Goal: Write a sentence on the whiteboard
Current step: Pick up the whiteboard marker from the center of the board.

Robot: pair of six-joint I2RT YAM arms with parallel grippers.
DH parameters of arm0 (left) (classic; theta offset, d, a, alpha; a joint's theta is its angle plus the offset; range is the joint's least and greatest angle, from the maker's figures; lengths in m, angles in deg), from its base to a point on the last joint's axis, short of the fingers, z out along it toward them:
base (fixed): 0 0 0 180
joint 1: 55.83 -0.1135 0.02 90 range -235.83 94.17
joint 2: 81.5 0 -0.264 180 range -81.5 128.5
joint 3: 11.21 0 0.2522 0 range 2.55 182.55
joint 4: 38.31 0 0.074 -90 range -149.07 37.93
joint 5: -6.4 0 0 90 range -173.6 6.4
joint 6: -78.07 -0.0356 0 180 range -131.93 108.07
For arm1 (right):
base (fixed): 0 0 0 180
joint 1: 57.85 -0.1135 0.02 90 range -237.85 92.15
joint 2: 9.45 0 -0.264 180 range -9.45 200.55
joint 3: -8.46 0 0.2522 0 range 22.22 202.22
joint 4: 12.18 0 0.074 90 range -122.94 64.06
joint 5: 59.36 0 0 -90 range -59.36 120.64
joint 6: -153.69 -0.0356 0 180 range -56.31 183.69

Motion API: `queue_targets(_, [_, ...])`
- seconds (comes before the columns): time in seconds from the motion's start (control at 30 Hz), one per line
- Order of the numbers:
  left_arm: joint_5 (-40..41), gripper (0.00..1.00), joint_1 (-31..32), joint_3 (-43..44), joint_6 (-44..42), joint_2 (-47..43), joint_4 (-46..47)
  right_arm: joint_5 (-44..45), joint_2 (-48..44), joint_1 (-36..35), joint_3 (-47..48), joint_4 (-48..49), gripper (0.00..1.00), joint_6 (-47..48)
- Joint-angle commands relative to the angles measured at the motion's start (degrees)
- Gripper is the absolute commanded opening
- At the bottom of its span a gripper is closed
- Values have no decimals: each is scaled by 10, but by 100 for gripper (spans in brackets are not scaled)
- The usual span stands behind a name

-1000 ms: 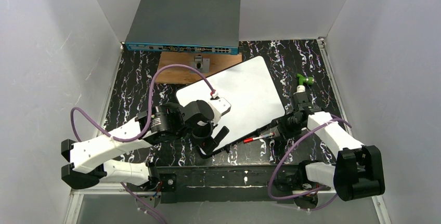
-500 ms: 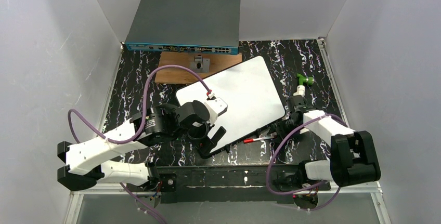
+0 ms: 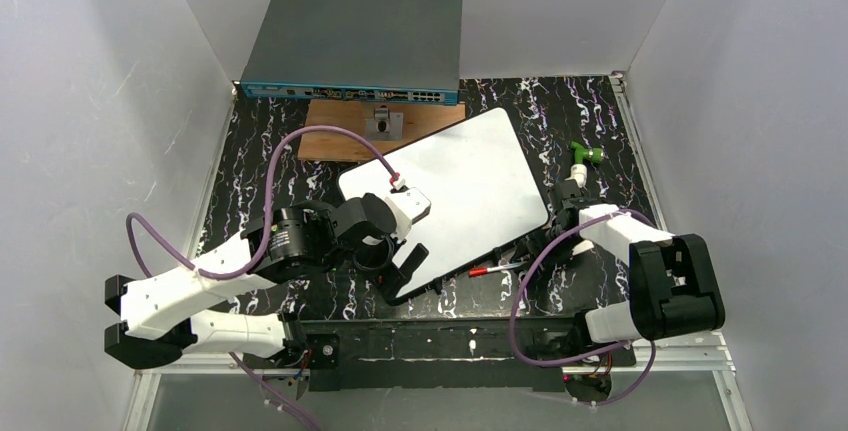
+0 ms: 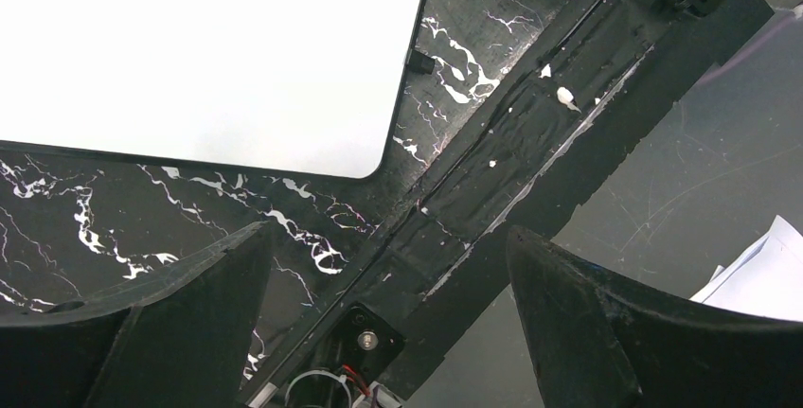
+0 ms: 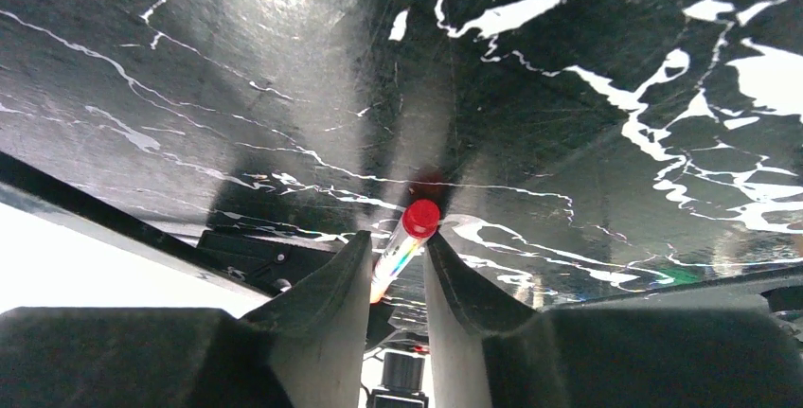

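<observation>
1. The whiteboard (image 3: 460,176) lies flat in the middle of the bench (image 3: 270,141), turned at an angle. One corner points back toward the wooden plate, and its near edge faces my arms.
2. The marker (image 5: 402,242) lies on the bench just beside the whiteboard's near right edge, and its red cap (image 5: 420,218) is on.
3. My right gripper (image 5: 398,245) is down over the marker with a finger on each side and barely any gap. I honestly can't tell if I'm actually pinching it or just framing it.
4. My left gripper (image 4: 388,233) is spread wide with nothing in it, hanging above the whiteboard's near left corner.
5. My guess on handling the marker: it's light and stiff, but the barrel is smooth and round. It'll probably roll or twist if I grab it near an end. I'd take it mid-barrel, well back from the cap, so the cap stays free to pull off.
6. My guess on the whiteboard: it's thin, rigid, light and slick. It'll likely skate on the bench once a tip presses on it, so I'd pin it at an edge or corner with the free gripper, off the writing area.
</observation>
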Motion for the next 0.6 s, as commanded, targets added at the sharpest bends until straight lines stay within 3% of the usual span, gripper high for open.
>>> queue_targets(0.0, [6,92,3,-1,3,0,-13,66,30,-2,-14,11,33,16])
queue_targets(0.33, [5,92,3,7,1,9,-10,68,49,-2,-4,-19,19,37])
queue_targets(0.47, [-4,92,3,6,-5,20,2,64,32,-2,-11,-16,4,39])
queue_targets(0.57, [-10,92,3,15,-7,35,7,68,18,-2,0,-31,1,54])
